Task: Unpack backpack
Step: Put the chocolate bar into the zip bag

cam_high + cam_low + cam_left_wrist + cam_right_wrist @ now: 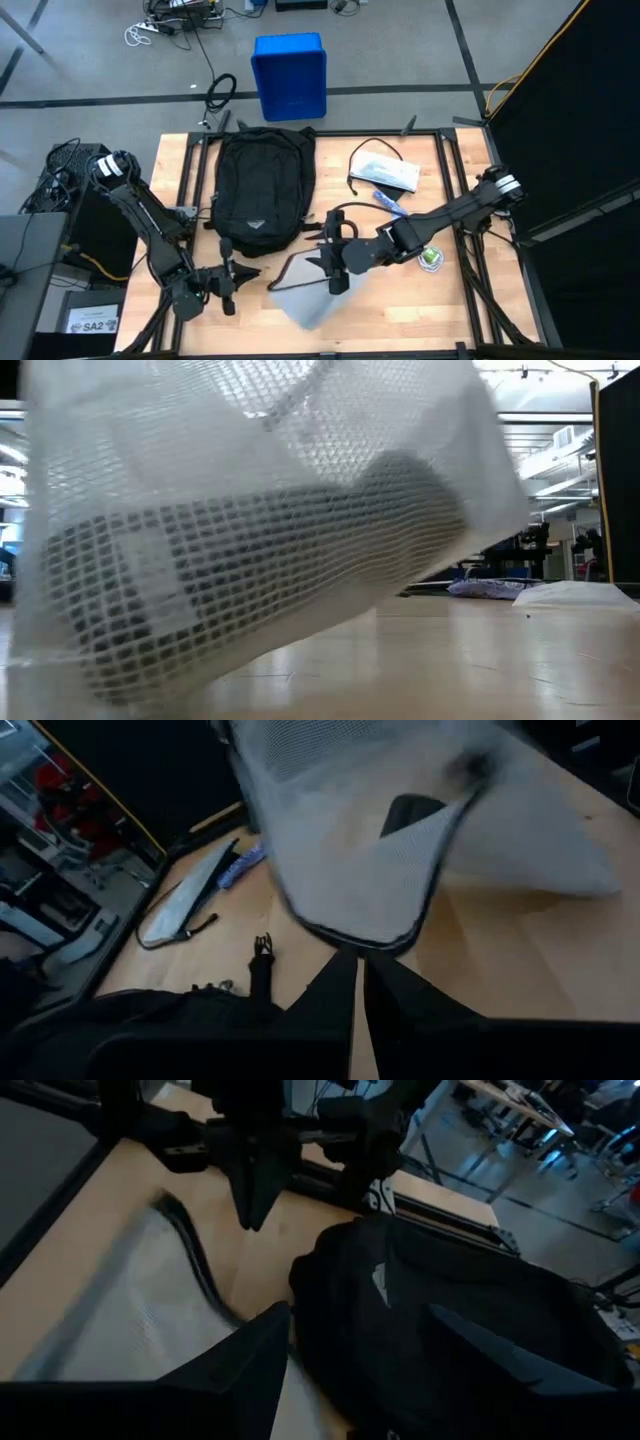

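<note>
**Mesh pouch in the air above the table, backpack lying behind it**

The backpack (pixel 263 190) is seen flat on the wooden table (pixel 455 300), toward the far side and left of centre, its rounded end pointed at the near edge. Just in front of it, a white mesh pouch (pixel 312 295) with dark edging is in the air near the table's front edge, so close to the low camera that most of that view is filled by its netting.

The right gripper (pixel 333 262) is held over the pouch's far edge, beside the backpack's lower corner; its fingers (pixel 235 1365) are spread apart, and whether the pouch's edge is touched cannot be told for sure. The left gripper (pixel 226 283) is parked at the near left of the table, its fingers (pixel 330 1000) pressed together on nothing, pointing at the pouch.

On the far right, a flat white packet (pixel 388 172) with a dark cord is laid out, a blue wrapper (pixel 390 202) beside it, and a small green-and-white object (pixel 431 258) sits by the right arm. Beyond the table, a blue bin (pixel 290 75) is placed on the floor.
</note>
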Robot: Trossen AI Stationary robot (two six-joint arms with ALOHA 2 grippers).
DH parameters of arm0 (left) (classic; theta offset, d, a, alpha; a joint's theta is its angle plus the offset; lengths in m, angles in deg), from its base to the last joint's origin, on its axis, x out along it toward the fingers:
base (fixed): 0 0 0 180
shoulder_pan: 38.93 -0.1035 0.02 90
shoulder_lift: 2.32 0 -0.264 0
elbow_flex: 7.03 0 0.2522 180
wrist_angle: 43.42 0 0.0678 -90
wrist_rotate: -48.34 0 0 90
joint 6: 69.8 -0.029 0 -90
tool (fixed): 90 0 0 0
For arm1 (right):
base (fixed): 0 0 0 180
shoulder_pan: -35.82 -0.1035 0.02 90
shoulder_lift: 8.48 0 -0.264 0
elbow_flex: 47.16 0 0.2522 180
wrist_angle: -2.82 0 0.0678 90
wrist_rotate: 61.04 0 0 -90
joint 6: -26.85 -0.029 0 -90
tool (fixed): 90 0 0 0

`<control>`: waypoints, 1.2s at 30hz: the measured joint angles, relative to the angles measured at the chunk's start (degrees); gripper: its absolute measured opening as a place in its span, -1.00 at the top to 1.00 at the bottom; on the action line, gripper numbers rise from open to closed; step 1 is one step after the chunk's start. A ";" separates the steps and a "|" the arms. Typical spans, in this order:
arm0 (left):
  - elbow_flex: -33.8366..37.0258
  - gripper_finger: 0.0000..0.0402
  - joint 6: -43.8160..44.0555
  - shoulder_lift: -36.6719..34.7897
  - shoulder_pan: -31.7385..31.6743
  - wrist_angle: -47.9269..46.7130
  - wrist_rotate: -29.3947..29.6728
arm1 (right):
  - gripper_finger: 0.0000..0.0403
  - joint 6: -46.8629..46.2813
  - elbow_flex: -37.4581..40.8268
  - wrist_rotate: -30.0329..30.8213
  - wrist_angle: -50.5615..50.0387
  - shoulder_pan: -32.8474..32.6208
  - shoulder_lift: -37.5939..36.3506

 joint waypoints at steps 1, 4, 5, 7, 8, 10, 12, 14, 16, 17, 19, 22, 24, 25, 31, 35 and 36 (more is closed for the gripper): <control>0.00 1.00 0.18 0.00 -0.21 0.17 -0.46 | 0.02 0.01 0.00 -0.03 -0.25 0.05 0.08; 0.02 0.99 2.25 0.00 -1.23 0.53 -1.98 | -0.02 0.00 0.00 -0.07 -0.15 0.36 0.20; -0.01 0.99 2.97 0.00 -1.52 0.48 -2.59 | -0.03 -0.02 0.00 -0.07 -0.15 0.39 0.20; 0.00 0.97 4.38 0.00 -1.93 0.29 -3.75 | -0.05 -0.02 0.00 -0.07 -0.13 0.43 0.22; 0.01 0.95 4.87 0.00 -1.94 0.14 -4.30 | -0.06 -0.01 0.00 -0.07 -0.12 0.47 0.22; 0.02 0.91 5.46 0.00 -1.91 -0.67 -4.61 | -0.07 0.03 0.00 -0.09 -0.11 0.56 0.22; 0.02 0.85 5.60 -0.28 -1.43 -1.85 -4.58 | -0.07 0.03 0.00 -0.11 -0.13 0.58 0.22; -0.40 0.80 5.50 -1.51 -0.59 -3.85 -4.06 | -0.08 0.05 0.00 -0.09 -0.17 0.65 0.22; -1.79 0.74 5.41 -3.08 0.20 -4.44 -2.04 | -0.07 0.05 0.00 -0.09 -0.17 0.71 0.25; -2.51 0.72 4.87 -3.69 0.49 -3.97 -1.58 | -0.06 0.09 0.00 -0.09 -0.17 0.70 0.25; -3.67 0.69 1.43 -3.93 0.82 -2.71 -1.54 | -0.04 0.46 0.00 -0.09 -0.17 0.71 0.25; -4.00 0.64 -5.42 -3.19 0.51 2.22 -3.01 | -0.02 0.51 0.00 -0.09 -0.17 0.71 0.25; -4.03 0.60 -9.19 -1.53 -0.89 5.24 -4.28 | 0.00 0.51 0.00 -0.09 -0.17 0.69 0.25; -4.01 0.57 -11.04 -0.84 -1.57 6.08 -4.80 | 0.00 0.49 0.00 -0.09 -0.17 0.69 0.25; -4.01 0.31 -13.70 0.04 -4.86 11.39 -10.52 | 0.00 0.03 0.00 -0.26 -0.20 0.69 0.29; -4.01 0.12 -12.38 0.48 -7.04 12.16 -14.28 | -0.05 0.01 0.00 -0.58 -0.40 0.69 0.29; -4.01 0.08 -12.32 0.88 -7.68 12.27 -14.79 | -0.06 0.01 0.00 -0.61 -0.41 0.69 0.29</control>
